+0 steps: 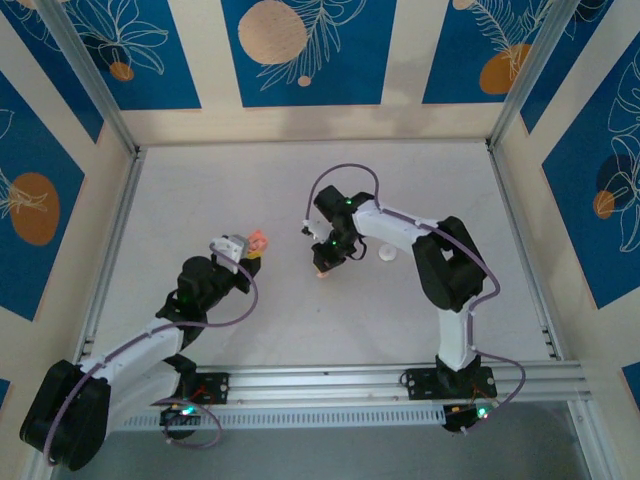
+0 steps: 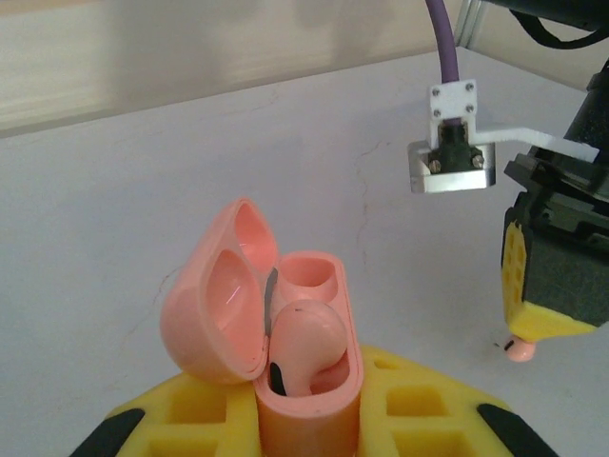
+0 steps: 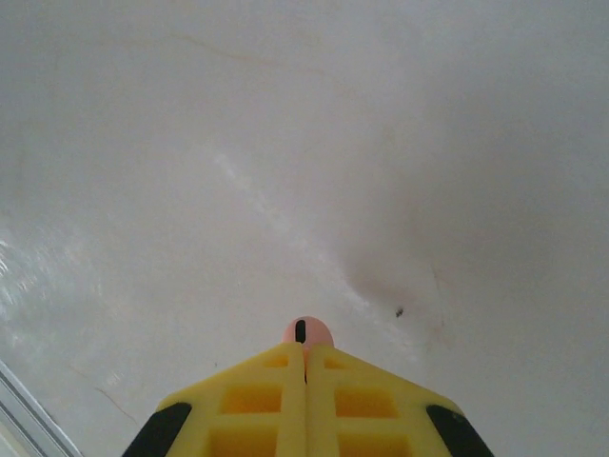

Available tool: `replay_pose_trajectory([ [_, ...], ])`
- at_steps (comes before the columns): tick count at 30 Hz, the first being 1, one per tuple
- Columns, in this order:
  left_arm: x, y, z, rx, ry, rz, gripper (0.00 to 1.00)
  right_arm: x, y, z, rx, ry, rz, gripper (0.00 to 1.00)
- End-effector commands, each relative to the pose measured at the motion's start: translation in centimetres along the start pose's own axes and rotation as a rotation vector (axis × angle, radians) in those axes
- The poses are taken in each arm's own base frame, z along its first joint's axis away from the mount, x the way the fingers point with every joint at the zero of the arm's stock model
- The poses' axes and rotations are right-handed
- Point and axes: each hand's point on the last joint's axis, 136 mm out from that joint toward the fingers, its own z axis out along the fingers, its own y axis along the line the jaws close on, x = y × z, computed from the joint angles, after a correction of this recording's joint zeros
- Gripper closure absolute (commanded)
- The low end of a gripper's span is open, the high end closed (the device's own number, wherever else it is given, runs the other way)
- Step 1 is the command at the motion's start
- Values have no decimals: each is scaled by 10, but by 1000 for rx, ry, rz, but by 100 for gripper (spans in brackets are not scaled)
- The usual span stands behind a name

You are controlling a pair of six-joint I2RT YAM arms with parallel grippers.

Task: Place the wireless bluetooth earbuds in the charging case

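Left wrist view: the left gripper (image 2: 309,433) at bottom centre is nearly closed, clamping the charging case (image 2: 285,324) between its yellow fingers. The lid stands open to the left. The seated earbud (image 2: 309,333) fills the near socket, and the far socket is empty. At the right edge, the right gripper (image 2: 533,328) is closed tight, with the second earbud (image 2: 520,350) pinched at its tips, close above the table (image 2: 190,190).
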Motion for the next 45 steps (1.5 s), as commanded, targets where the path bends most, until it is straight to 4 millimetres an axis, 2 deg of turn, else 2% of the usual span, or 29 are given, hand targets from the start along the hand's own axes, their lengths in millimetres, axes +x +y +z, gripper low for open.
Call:
replay_pose_trajectory([
  [1,-11,-5,2,44,-44,16,81,-3,15,-23,-90,-111,178,98],
  [9,-9,-27,11,169,-114,43,81,-28,41,-94,-308,-476,285,99],
  [13,-9,-30,19,188,-127,31,81,-27,41,-124,-354,-587,296,100],
  [18,-13,-46,27,273,-156,22,82,-26,51,-149,-422,-693,283,100],
  [24,-23,-69,36,385,-220,3,82,-32,65,-162,-498,-737,243,100],
  [32,-35,-87,41,475,-271,-3,82,-44,79,-163,-540,-754,184,100],
  [38,-48,-91,39,488,-302,-10,82,-51,83,-160,-558,-764,162,100],
  [45,-55,-91,35,487,-319,-19,82,-56,86,-161,-569,-782,136,100],
])
